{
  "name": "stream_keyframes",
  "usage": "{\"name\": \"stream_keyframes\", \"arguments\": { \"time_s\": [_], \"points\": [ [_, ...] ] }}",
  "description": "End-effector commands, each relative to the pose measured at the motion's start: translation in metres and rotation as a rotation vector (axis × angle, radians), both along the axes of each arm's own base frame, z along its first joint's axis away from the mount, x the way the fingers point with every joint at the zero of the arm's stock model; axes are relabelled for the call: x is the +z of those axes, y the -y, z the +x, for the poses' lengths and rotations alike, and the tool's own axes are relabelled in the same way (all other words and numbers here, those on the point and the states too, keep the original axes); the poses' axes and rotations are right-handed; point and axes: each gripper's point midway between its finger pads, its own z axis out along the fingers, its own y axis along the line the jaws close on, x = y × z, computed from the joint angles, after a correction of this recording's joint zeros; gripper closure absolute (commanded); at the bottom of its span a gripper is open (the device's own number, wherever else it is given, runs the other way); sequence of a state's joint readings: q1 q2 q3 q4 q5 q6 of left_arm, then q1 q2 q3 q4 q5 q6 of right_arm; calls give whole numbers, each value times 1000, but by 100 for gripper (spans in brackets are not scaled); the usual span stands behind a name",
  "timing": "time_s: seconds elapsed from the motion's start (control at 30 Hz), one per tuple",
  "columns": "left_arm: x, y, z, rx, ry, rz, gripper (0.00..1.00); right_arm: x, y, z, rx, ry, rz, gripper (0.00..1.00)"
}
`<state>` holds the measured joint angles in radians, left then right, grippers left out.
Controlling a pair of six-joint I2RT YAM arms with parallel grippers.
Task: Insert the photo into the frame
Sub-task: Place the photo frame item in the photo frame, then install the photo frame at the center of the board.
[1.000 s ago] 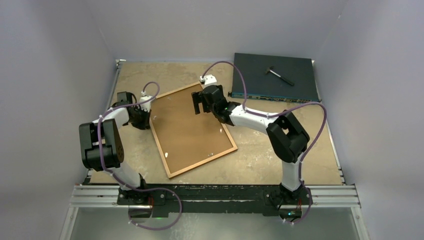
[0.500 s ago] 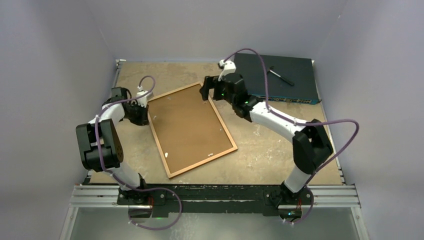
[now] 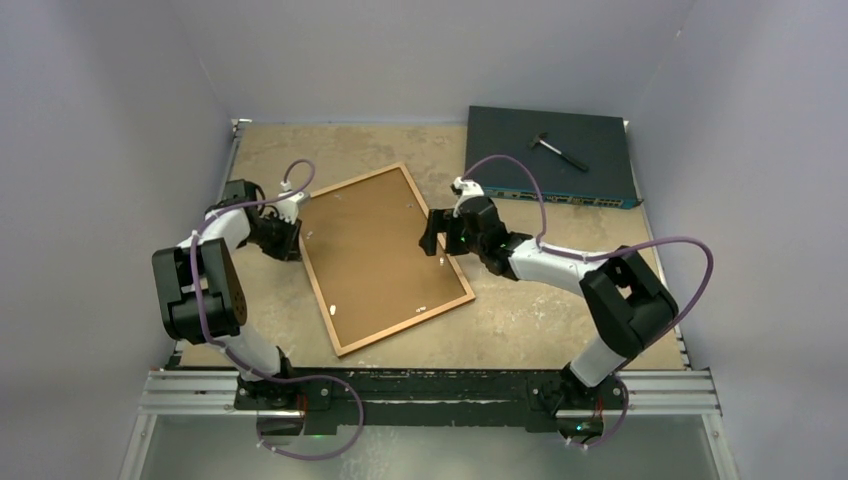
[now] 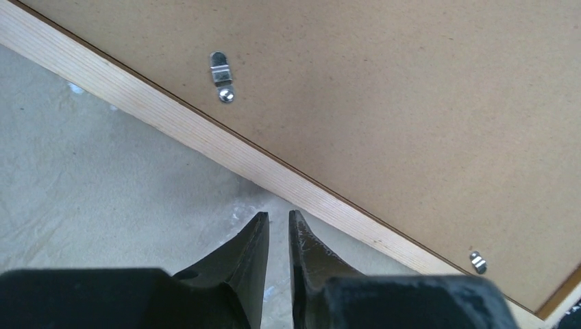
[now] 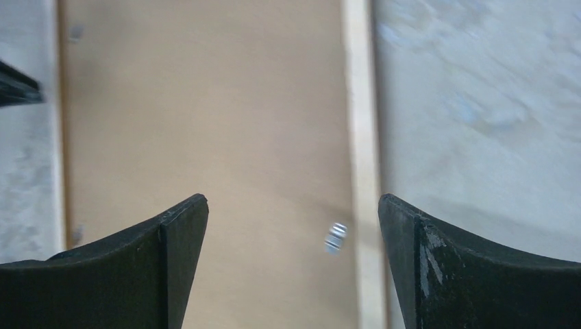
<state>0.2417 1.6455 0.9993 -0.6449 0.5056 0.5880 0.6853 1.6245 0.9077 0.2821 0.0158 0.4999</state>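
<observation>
Thin orange-brown wooden picture frame (image 3: 405,322) lies flat, plain brown backing board (image 3: 380,250) uppermost; the photo shows in no view. Its right long rail runs beneath the right gripper (image 5: 291,199), spread wide and empty; the left gripper (image 4: 277,223), barely parted and empty, sits just short of the left rail. Small metal clips (image 4: 220,68) read clearly only in the wrist views

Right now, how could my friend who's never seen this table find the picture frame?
Look at the sandy table; lying flat in its middle, turned at an angle, is a big rectangle, the frame. It has a thin pale wooden edge around a plain brown board with little metal clips, unlike the dark box in the far right corner.
</observation>
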Motion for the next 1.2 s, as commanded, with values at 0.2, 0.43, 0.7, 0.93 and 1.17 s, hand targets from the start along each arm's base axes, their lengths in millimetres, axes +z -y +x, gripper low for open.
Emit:
{"name": "stream_keyframes", "arguments": {
  "time_s": [0.2, 0.43, 0.7, 0.93, 1.17],
  "points": [
    [-22, -10, 25, 70, 20, 33, 94, -16, 34, -23, -88, -29, 46, 3],
    [-21, 9, 48, 55, 37, 16, 96, -36, 38, -51, -70, -102, 105, 13],
    [-3, 20, 59, 27, 48, -5, 96, -13, 68, -50, -191, -67, 24, 13],
    [37, 28, 30, 1, 19, -87, 78, 62, 15, -46, -62, 87, 136, 25],
    [24, 38, 9, -14, -25, -128, 73, 52, -96, -89, 309, 100, 263, 46]
  ]
}}
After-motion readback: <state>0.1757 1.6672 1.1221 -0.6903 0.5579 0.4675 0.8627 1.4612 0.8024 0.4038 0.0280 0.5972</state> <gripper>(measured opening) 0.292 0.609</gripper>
